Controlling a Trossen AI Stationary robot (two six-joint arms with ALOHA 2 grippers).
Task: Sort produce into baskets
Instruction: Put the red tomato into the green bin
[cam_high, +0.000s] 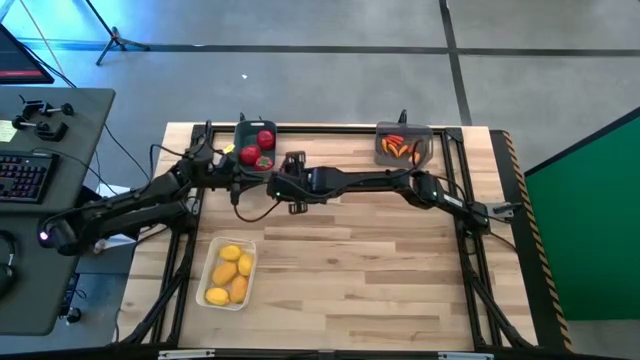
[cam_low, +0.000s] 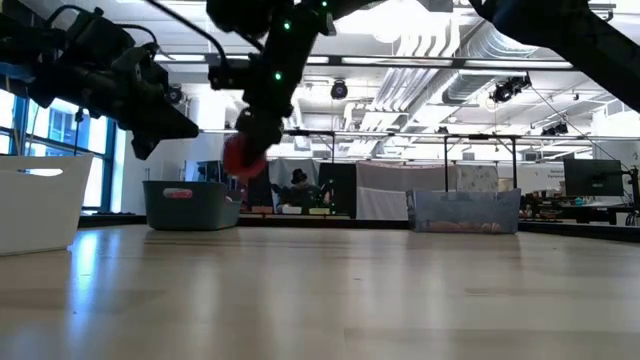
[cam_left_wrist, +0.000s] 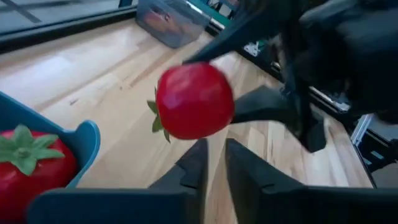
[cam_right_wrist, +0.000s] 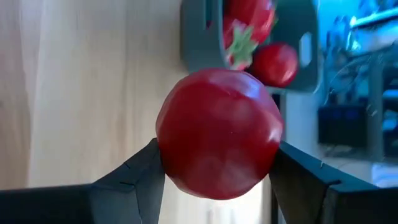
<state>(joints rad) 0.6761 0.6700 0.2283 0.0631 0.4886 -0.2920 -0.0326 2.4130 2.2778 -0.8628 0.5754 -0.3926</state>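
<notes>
At the far left, off the surface (cam_high: 350, 260), we see a dark desk (cam_high: 60, 130) carrying a keyboard (cam_high: 22, 178). On the surface, the white tray (cam_high: 229, 274) sits near the left edge with yellow lemon pieces (cam_high: 231, 272) inside. The left arm reaches toward the far left corner, where the dark blue-grey bin (cam_high: 254, 146) holds red tomatoes (cam_high: 264, 139) with green tops. The left pincer (cam_left_wrist: 211, 163) sits just beside that bin, its fingers (cam_left_wrist: 193, 171) drawn close together with nothing between them.

Just right of the bin, the right arm stretches across the far side of the surface, and the right pincer (cam_right_wrist: 214, 163) is clenched on a red tomato (cam_right_wrist: 217, 132), held in the air beside the bin's rim. In the low view this tomato (cam_low: 242, 155) hangs above the surface, in front of the bin (cam_low: 192, 204). The right arm's dark links lie between the two far bins.

At the far right stands the translucent grey bin (cam_high: 404, 146) with orange-red pepper pieces (cam_high: 398, 148). Beyond the surface's right edge is a green panel (cam_high: 590, 230). We can read no labels or writing.
</notes>
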